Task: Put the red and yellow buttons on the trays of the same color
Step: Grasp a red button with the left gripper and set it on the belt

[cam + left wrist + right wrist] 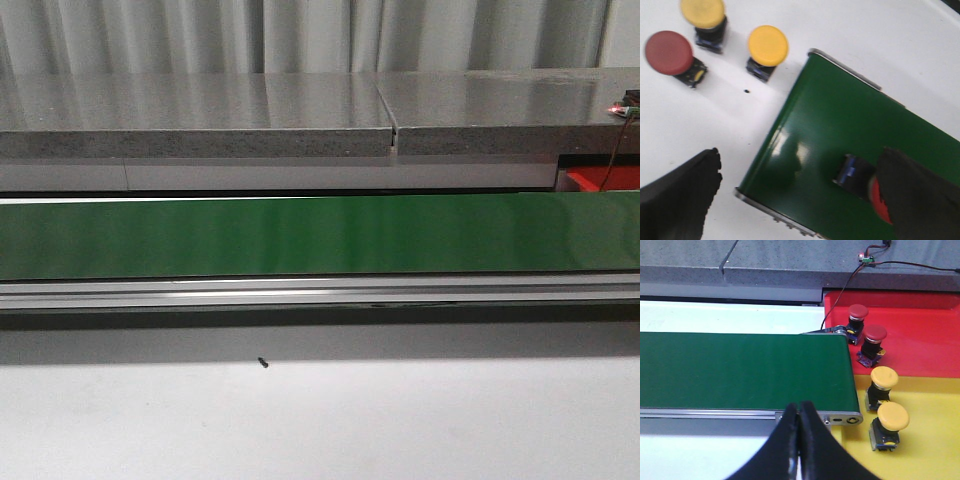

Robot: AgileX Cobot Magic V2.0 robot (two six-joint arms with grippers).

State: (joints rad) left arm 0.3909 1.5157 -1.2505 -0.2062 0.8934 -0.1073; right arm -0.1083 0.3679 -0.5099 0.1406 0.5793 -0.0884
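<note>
Approaching, my wide left claw [800, 195] risks tipping the red-capped plastic button [865, 187] on the glossy green belt [840, 115].

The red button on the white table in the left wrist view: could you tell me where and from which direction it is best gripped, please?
Grip the red button across its dark square base, below the wide domed cap, coming from above. The cap overhangs and is rounded, so fingers might slip there. The nearest yellow button stands apart, leaving room.
</note>
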